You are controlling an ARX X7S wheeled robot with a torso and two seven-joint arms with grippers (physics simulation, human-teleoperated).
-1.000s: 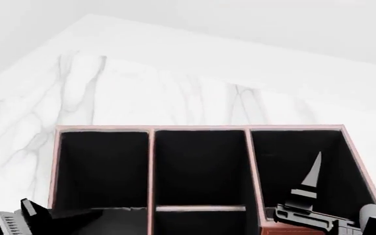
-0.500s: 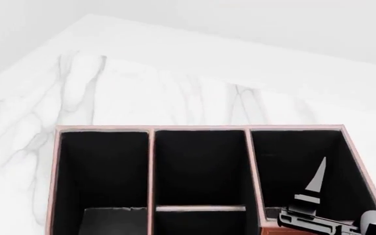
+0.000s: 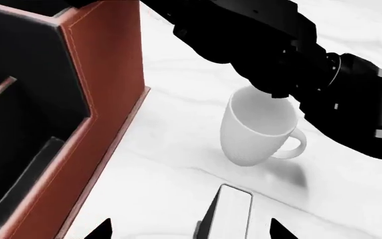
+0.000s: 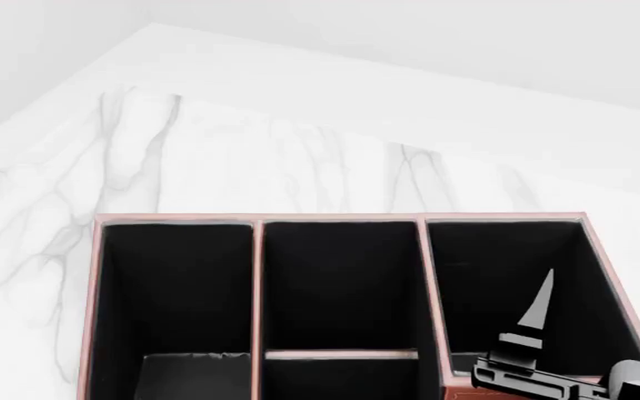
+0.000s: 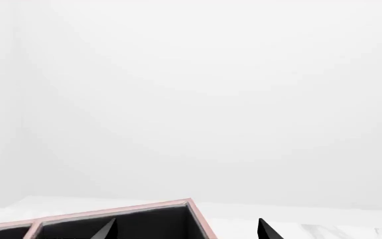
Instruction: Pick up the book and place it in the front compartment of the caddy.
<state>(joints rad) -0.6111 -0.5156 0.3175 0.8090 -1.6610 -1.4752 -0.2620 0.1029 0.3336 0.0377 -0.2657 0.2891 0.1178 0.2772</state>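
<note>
Book (image 3: 230, 214) and left gripper (image 3: 187, 231) cut off at frame edge; caddy (image 4: 342, 218) front cropped.

We see a white marble tabletop (image 4: 220, 158) with faint grey veins, its far edge meeting plain white walls (image 4: 432, 42) that join at a corner. In the right wrist view the wall (image 5: 198, 99) fills nearly everything, evenly and softly lit, with only mild shading.
</note>
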